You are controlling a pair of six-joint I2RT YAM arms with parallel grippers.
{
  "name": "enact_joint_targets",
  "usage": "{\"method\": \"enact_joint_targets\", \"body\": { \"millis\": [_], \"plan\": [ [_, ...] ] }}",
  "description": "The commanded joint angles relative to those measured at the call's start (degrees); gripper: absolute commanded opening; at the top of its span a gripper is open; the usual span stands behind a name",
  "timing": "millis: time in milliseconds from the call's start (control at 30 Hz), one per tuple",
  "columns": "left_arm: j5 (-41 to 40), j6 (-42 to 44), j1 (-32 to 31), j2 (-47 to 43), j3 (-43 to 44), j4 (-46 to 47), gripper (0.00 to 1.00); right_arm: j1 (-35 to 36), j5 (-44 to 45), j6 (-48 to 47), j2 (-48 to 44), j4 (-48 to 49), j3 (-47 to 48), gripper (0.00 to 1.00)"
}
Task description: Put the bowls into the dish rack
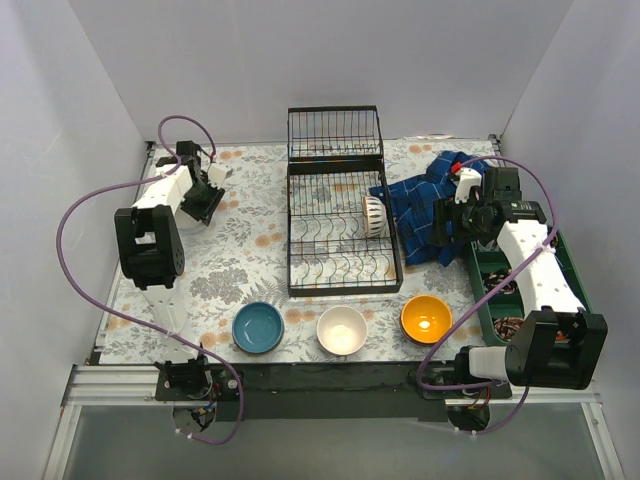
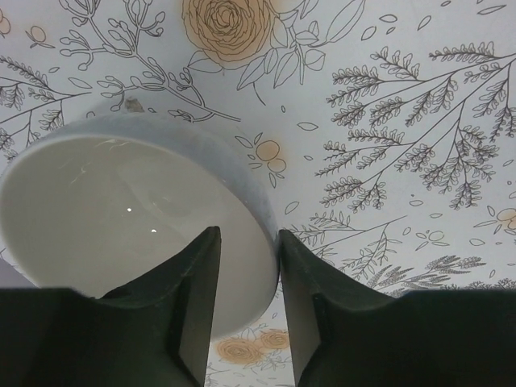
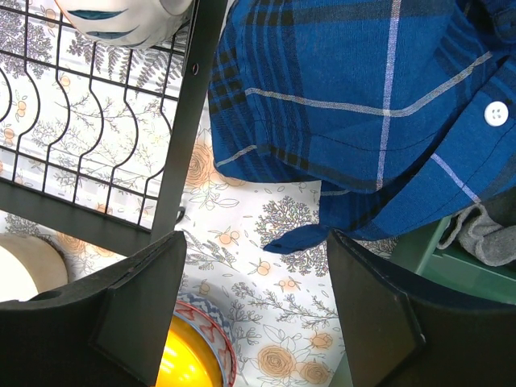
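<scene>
My left gripper (image 1: 203,203) is at the far left of the table. In the left wrist view my left gripper (image 2: 248,266) straddles the rim of a white bowl (image 2: 121,210), one finger inside and one against its outer wall, closing on it. The black wire dish rack (image 1: 340,270) stands mid-table with a ribbed white bowl (image 1: 373,215) on edge at its right side. A blue bowl (image 1: 258,327), a white bowl (image 1: 341,330) and a yellow bowl (image 1: 426,319) stand in a row in front. My right gripper (image 1: 445,222) is open and empty over a blue cloth (image 1: 425,205).
A green compartment tray (image 1: 482,290) lies along the right edge under my right arm. In the right wrist view my gripper (image 3: 256,314) hangs over bare tablecloth between the rack's frame (image 3: 189,121), the blue plaid cloth (image 3: 355,97) and the yellow bowl (image 3: 189,363).
</scene>
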Motion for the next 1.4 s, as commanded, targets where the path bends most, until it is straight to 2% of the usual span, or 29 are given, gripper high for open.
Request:
{"method": "enact_joint_targets", "body": {
  "millis": [0,33,133,233,367,467,500,600,667,700,733,767,800,833,867,900,967,1000,1067,1100,1167,1200,1267,1367],
  "plan": [
    [-0.83,-0.37,0.27,-1.08,0.39,0.61,0.27,-0.04,-0.64,0.5,-1.57,1.33,-0.16,0.79],
    [-0.83,-0.28,0.18,-1.17,0.3,0.61,0.15,-0.04,-0.55,0.5,-1.57,1.41,-0.16,0.79],
    [-0.57,-0.37,0.27,-2.31,-0.05,0.26,0.0,-0.04,-0.38,0.42,-1.75,1.42,-0.24,0.79],
    [0.83,-0.98,0.27,-4.15,1.61,-2.1,0.0,-0.04,-0.11,0.5,-2.1,1.33,-0.42,0.79],
    [4.61,-2.91,0.09,-6.53,8.63,-7.37,0.0,-0.04,-0.02,1.03,-2.62,1.24,-0.42,0.79],
    [9.52,-4.41,-0.52,-6.62,17.49,-13.08,0.0,-0.04,0.24,1.21,-2.71,0.98,0.19,0.79],
    [13.8,-4.93,-0.78,-6.18,22.48,-16.32,0.0,-0.04,0.33,1.21,-2.71,0.8,0.63,0.79],
    [23.22,-9.05,-1.92,-4.77,30.41,-20.29,0.0,-0.04,1.2,1.38,-2.8,0.63,1.07,0.79],
    [35.77,-14.59,-2.02,-5.91,29.66,-19.26,0.0,-0.04,1.73,1.38,-2.98,0.19,1.34,0.79],
    [40.17,-16.61,-2.02,-6.87,27.48,-15.33,0.0,-0.04,2.26,1.38,-2.98,0.1,1.42,0.79],
    [49.69,-19.06,-2.1,-8.45,21.02,-11.73,0.0,-0.04,2.52,1.21,-2.98,-0.16,1.6,0.79],
    [53.88,-26.4,-2.11,-11.86,15.82,-7.17,0.0,-0.13,2.96,1.12,-3.15,-0.6,1.6,0.79],
    [58.36,-30.3,-3.93,-14.15,11.15,4.45,0.0,-0.13,3.23,0.95,-3.41,-0.61,1.69,0.79],
    [66.23,-35.3,-4.65,-16.0,1.97,11.18,0.0,-0.13,3.4,0.6,-3.5,-0.87,1.78,0.79],
    [70.75,-43.18,-5.61,-19.41,-2.3,18.73,0.0,-0.13,4.01,0.51,-3.77,-0.96,1.86,0.79],
    [73.32,-47.17,-8.23,-20.67,-5.82,32.9,0.0,-0.13,4.28,0.33,-3.86,-1.22,1.78,0.79],
    [75.71,-55.68,-11.06,-22.34,-13.13,44.15,0.0,-0.21,5.16,-0.11,-4.38,-1.31,1.52,0.79],
    [75.81,-59.39,-13.25,-22.78,-15.5,55.52,0.0,-0.21,5.34,-0.29,-4.56,-1.66,1.34,0.79],
    [74.85,-68.17,-14.58,-22.27,-20.59,66.39,0.0,-0.21,6.04,-0.72,-4.91,-1.92,0.99,0.79],
    [74.06,-77.01,-15.11,-21.13,-22.19,77.49,0.0,-0.21,6.22,-0.9,-5.0,-2.1,0.81,0.79],
    [73.18,-88.91,-15.29,-19.37,-26.92,91.33,0.0,-0.3,6.74,-1.08,-5.35,-2.1,0.64,0.79],
    [71.78,-98.88,-15.29,-18.06,-27.82,102.28,0.0,-0.3,6.92,-1.34,-5.44,-2.1,0.46,0.79],
    [70.1,-106.42,-15.38,-14.01,-29.23,111.4,0.0,-0.39,7.27,-1.43,-5.53,-2.1,0.28,0.79],
    [67.72,-107.94,-16.43,-11.28,-29.68,114.78,0.0,-0.48,8.06,-1.96,-5.35,-2.45,0.02,0.79]
  ]
}}
